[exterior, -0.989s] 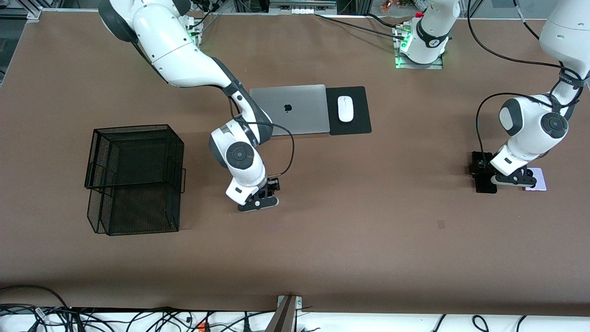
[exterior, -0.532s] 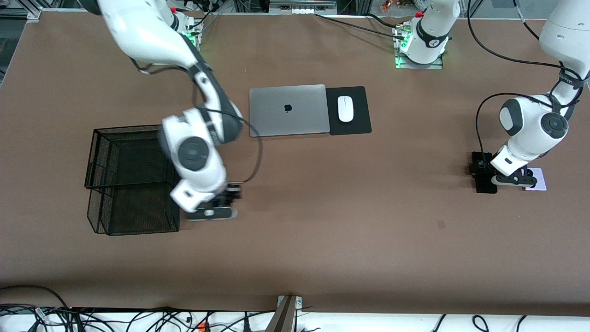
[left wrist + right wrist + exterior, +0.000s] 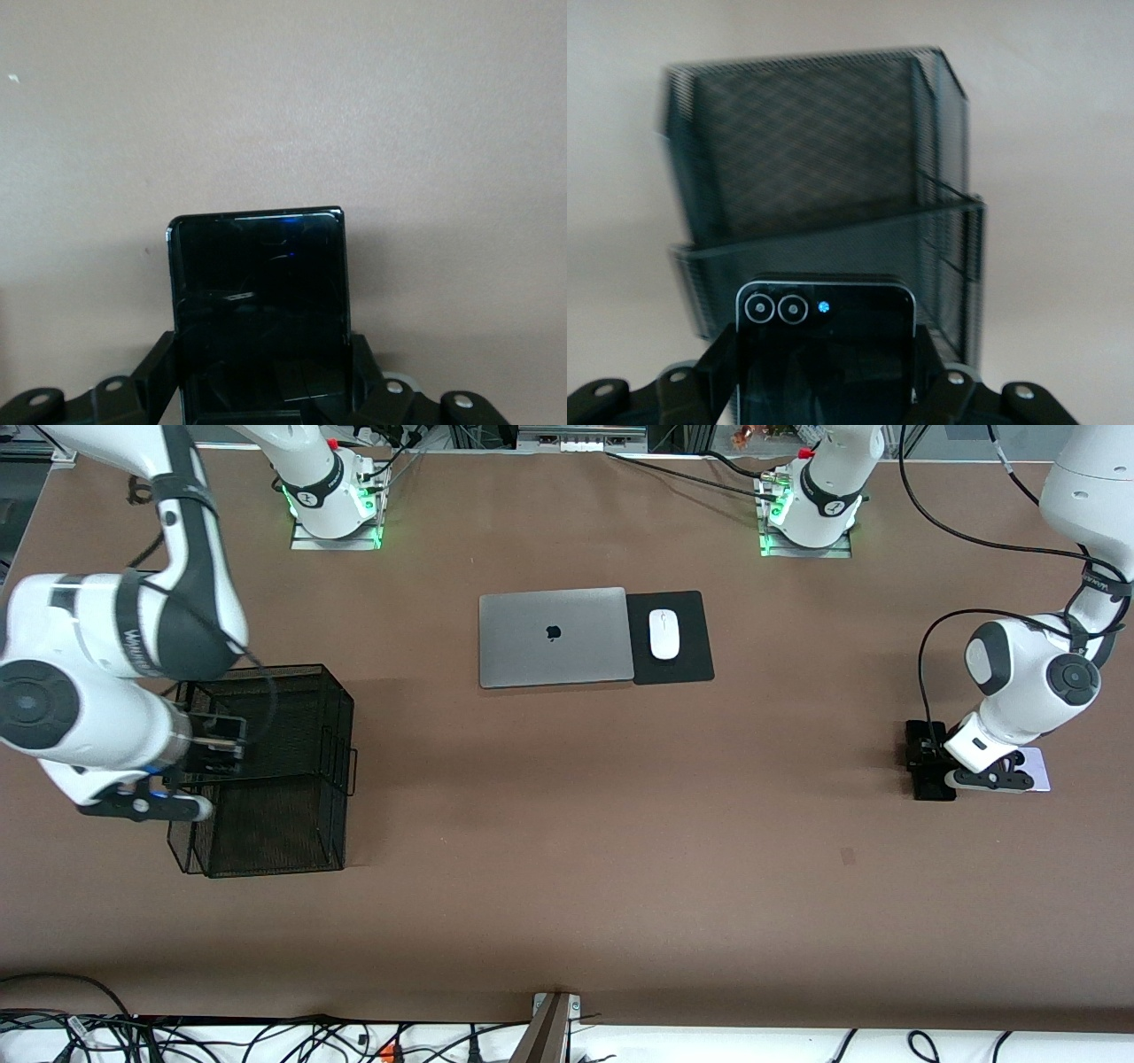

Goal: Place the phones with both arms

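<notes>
My right gripper (image 3: 146, 808) hangs by the black mesh basket (image 3: 341, 717), at its edge toward the right arm's end of the table. It is shut on a squarish black phone (image 3: 833, 328) with two ringed circles. The phone sits between the right gripper's (image 3: 824, 376) fingers, with the basket (image 3: 815, 150) just past it. My left gripper (image 3: 988, 778) is low over the table at the left arm's end. It is shut on a phone that shows black from the front. In the left wrist view that phone's face (image 3: 257, 274) is glossy black, and the left gripper (image 3: 263, 367) clamps its sides.
A shut silver laptop (image 3: 549, 638) lies mid-table near the arms' bases. Beside it a white mouse (image 3: 664, 634) rests on a black pad (image 3: 695, 664). Cables run along the table edge nearest the front camera.
The right arm has swung from mid-table to the basket, carrying its phone with it. The left gripper has closed tighter on its phone and its wrist has shifted slightly.
</notes>
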You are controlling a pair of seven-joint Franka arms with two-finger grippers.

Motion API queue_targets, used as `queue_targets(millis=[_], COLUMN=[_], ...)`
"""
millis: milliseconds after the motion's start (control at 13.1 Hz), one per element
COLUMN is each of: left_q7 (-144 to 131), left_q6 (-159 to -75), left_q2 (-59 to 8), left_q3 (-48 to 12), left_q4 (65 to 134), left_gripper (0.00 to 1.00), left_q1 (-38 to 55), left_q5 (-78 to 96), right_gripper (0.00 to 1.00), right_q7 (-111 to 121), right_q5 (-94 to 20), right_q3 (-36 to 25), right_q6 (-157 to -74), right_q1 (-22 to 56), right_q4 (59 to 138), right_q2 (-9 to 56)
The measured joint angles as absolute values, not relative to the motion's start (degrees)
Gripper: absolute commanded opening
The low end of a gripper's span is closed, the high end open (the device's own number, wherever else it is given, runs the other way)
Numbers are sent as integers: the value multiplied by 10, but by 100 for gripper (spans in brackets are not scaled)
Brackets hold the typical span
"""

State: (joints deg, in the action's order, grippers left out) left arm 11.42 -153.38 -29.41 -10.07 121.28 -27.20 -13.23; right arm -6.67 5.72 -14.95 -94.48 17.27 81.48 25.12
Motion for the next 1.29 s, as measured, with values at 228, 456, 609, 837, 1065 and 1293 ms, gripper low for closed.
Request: queue_targets(millis=[228, 456, 609, 837, 1065, 1293], left_q7=[113, 99, 77, 39, -18, -116], left_q6=[-1491, -1470, -1468, -1451, -1421, -1361], left_q2=[-289, -281, -281, -281, -281, -283], left_q3=[-105, -110, -115, -117, -120, -121], left_q4=[1189, 1178, 1176, 1156, 1123, 1073], left_gripper=[0, 0, 0, 0, 0, 0], left_q1=[-267, -263, -251, -206, -152, -76], left_q5=[-132, -132, -132, -132, -132, -132], right_gripper=[0, 0, 0, 0, 80, 99], right_q7=[-23, 0, 15, 21, 21, 21], right_q5=[55, 28, 22, 21, 20, 16], right_q3=[-190, -209, -214, -214, -214, -214], right_q6=[-1035, -1111, -1162, -1201, -1209, -1219], right_q1=[172, 172, 172, 173, 174, 174], right_q4=[946, 1043, 1088, 1123, 1129, 1129], right_q2=[198, 178, 177, 177, 177, 175])
